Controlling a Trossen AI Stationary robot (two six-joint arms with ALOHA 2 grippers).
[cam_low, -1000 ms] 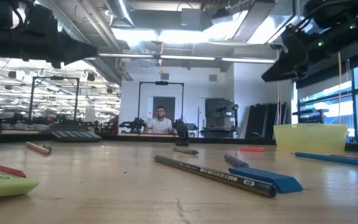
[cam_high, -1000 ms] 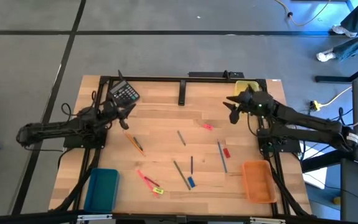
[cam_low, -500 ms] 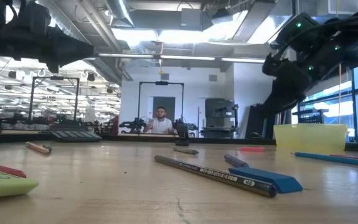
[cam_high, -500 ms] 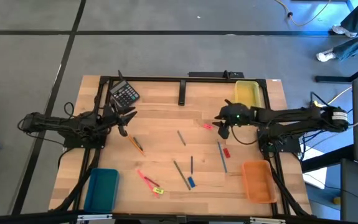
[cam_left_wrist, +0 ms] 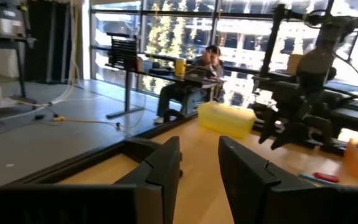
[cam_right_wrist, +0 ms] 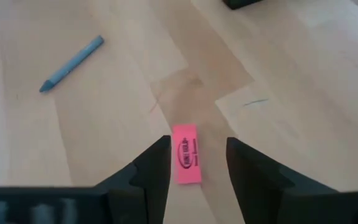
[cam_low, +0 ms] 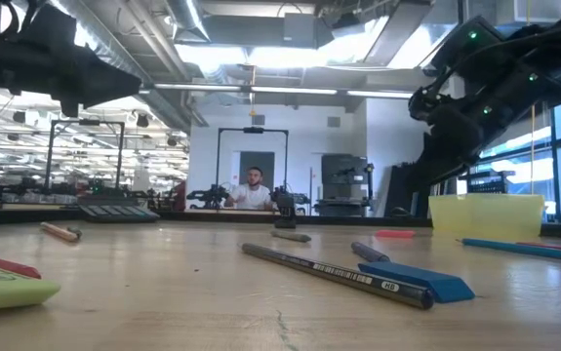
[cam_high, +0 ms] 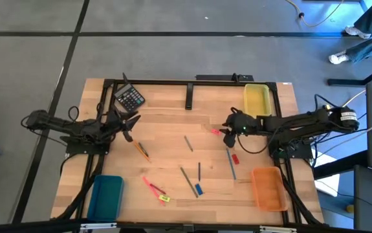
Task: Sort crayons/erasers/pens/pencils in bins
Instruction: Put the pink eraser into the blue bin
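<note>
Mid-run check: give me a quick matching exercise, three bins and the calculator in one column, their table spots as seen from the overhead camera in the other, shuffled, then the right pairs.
Things:
1. yellow bin
2. orange bin
3. teal bin
4. calculator

Places in the high view:
A. picture's lower left corner of the table
B. upper left, just above the left gripper
C. upper right, beyond the right gripper
D. lower right corner

Pairs: 1-C, 2-D, 3-A, 4-B
</note>
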